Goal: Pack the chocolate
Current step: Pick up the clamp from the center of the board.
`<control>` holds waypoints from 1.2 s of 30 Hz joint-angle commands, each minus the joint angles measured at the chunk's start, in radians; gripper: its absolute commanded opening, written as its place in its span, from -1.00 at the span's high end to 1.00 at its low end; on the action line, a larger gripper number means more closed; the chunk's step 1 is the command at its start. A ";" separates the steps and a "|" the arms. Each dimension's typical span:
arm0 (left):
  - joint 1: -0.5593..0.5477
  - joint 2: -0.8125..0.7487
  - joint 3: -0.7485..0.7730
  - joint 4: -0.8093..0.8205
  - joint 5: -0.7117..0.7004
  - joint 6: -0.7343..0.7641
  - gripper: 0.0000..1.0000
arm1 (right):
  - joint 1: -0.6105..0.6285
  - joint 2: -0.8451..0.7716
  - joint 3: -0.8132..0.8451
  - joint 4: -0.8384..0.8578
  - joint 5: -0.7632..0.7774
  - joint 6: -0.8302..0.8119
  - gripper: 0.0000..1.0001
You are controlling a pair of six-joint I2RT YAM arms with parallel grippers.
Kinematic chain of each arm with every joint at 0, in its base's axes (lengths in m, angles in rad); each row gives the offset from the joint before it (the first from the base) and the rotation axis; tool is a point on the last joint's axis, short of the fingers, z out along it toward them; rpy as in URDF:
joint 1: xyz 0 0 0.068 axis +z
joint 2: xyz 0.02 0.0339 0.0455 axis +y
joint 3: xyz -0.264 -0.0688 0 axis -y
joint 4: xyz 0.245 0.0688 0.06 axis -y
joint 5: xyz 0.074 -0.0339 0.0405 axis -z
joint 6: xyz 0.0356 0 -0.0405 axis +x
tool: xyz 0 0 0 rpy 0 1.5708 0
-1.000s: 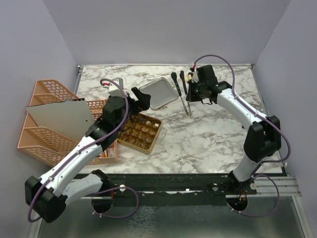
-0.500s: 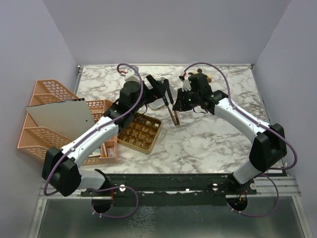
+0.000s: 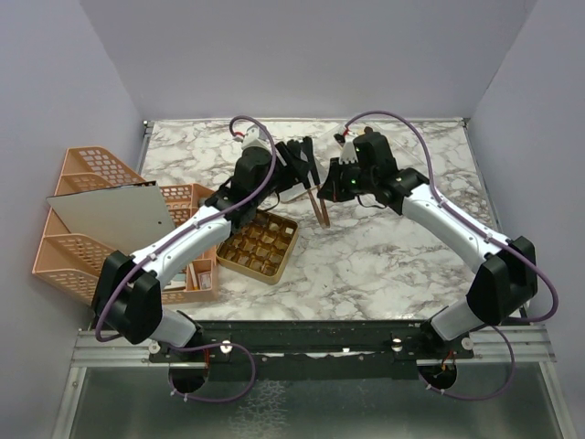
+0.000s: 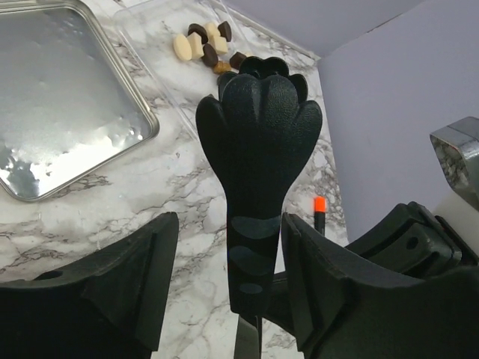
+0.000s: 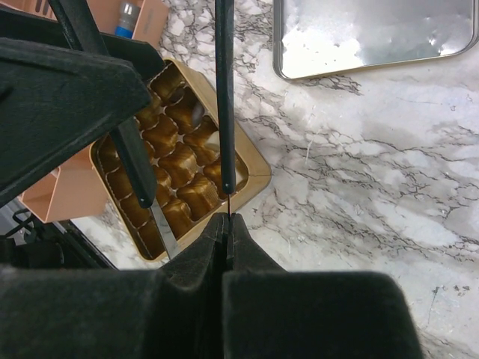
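— While you hang over the table (image 4: 179, 179), what have your fingers got?
— My right gripper (image 5: 227, 218) is pinched tight on one thin arm of the black tongs (image 4: 258, 127), close by the gold tray (image 5: 254, 183). My left gripper (image 4: 228, 221) stands half open round their paw-shaped handle, with a gap on one side.
— And the chocolate (image 4: 203, 46)?
— Loose in a little heap in a clear plastic tray, beyond the steel tray's (image 4: 67, 97) corner, untouched.

The small bite-sized chocolate pieces (image 4: 196, 45) lie in a loose cluster in a clear plastic tray on the white marbled tabletop (image 4: 179, 176), just past the far corner of the shiny metal tray (image 4: 67, 97). Cream-white ovals, dark brown pieces and a light brown one lie touching or just beside each other, the nearest partly hidden behind a black handle (image 4: 258, 149).
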 commanded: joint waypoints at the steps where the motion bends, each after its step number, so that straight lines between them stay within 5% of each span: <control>1: -0.003 0.018 0.028 0.034 0.033 -0.008 -0.18 | 0.008 -0.022 -0.014 0.027 -0.028 0.001 0.99; 9: 0.006 0.029 0.020 0.073 0.127 -0.075 0.54 | 0.011 -0.030 -0.032 0.031 -0.004 0.000 0.91; 14: 0.029 0.014 -0.025 0.136 0.197 -0.191 0.97 | 0.011 -0.062 -0.045 0.043 0.021 0.025 0.46; 24: 0.048 -0.018 -0.071 0.164 0.164 -0.306 1.00 | 0.030 -0.158 -0.111 0.123 0.065 0.117 -0.45; 31: 0.053 -0.009 -0.098 0.176 0.154 -0.353 1.00 | 0.044 -0.158 -0.105 0.122 0.087 0.128 -0.67; 36: 0.063 -0.018 -0.127 0.198 0.159 -0.433 1.00 | 0.086 -0.129 -0.096 0.102 0.176 0.096 -0.52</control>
